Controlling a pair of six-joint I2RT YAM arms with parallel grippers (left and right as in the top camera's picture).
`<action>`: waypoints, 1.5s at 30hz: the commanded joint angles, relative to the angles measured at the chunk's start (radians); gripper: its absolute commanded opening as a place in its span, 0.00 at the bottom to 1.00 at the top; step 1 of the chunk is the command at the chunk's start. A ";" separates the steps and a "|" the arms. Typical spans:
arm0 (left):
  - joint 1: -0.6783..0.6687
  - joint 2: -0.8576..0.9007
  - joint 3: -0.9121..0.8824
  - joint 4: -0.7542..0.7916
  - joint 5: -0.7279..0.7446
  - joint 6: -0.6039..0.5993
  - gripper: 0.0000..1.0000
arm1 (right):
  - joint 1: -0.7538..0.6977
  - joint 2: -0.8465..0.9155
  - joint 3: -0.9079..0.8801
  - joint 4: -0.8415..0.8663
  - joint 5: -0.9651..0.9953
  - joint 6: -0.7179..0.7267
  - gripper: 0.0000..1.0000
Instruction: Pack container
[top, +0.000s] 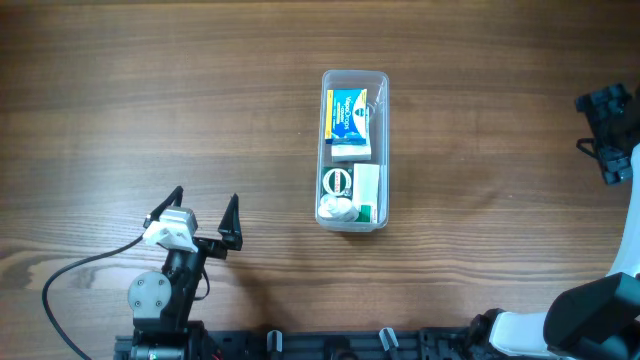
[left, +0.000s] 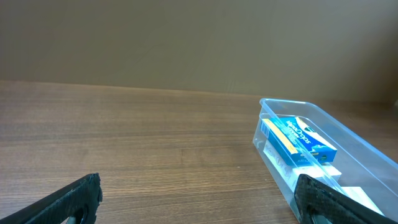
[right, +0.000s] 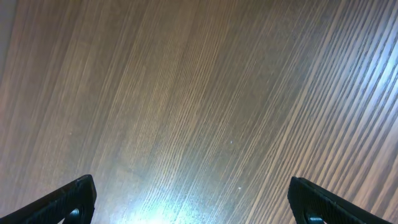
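Left hand gapes wide, gripping nothing, near the container. Right hand shows its wide spread only in its wrist view, above the bench.

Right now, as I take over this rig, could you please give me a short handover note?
Left gripper: open, empty, to the left of the container, nearer the base.
Right gripper: open, empty, at the far right over bare table.
Container: mid-table, no lid on it, holding a blue box, a white box, a bottle and a green-and-white box.
Done: those four are inside.
Left: nothing loose shows outside the container, so packing looks finished; probably only parking the arms.
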 joint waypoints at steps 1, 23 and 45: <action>0.006 -0.010 -0.005 -0.004 0.013 0.023 1.00 | 0.002 0.009 0.003 0.000 -0.001 0.013 1.00; 0.006 -0.010 -0.005 -0.004 0.013 0.023 1.00 | 0.263 -0.629 0.003 -0.002 -0.001 0.014 1.00; 0.006 -0.010 -0.005 -0.004 0.013 0.023 1.00 | 0.443 -1.279 -0.819 0.522 -0.201 -0.103 1.00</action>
